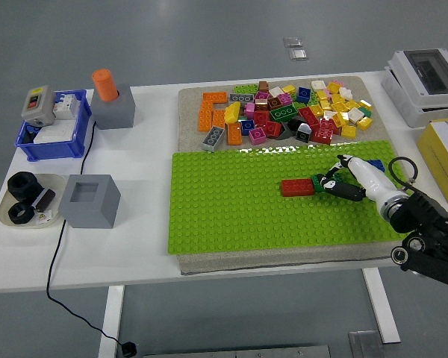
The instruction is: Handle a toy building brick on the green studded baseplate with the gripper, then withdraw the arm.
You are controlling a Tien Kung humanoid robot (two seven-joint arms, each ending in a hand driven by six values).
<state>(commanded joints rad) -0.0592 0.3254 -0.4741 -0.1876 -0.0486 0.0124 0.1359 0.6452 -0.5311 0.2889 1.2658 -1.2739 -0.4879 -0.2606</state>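
While right hand (pixel 334 182) grips green brick (pixel 319 185), red brick (pixel 296 187) lies long-axis left-right on baseplate (pixel 231 216).

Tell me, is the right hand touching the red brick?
Cannot tell. In the head view the right hand sits at a green brick adjoining the red brick; no clear contact.

1. No text, number, brand or sign is being shown clearly enough to be read.
2. A small pale tag (pixel 45 216) is lying on the dish (pixel 4 216) near the table's (pixel 142 246) left edge; whether print is being carried on it cannot be told.
3. Coloured marks are being shown on the grey switch box (pixel 36 104) at the far left corner, but no lettering is being made out.
4. No label is being made out on the yellow box (pixel 444 156) at the right edge.
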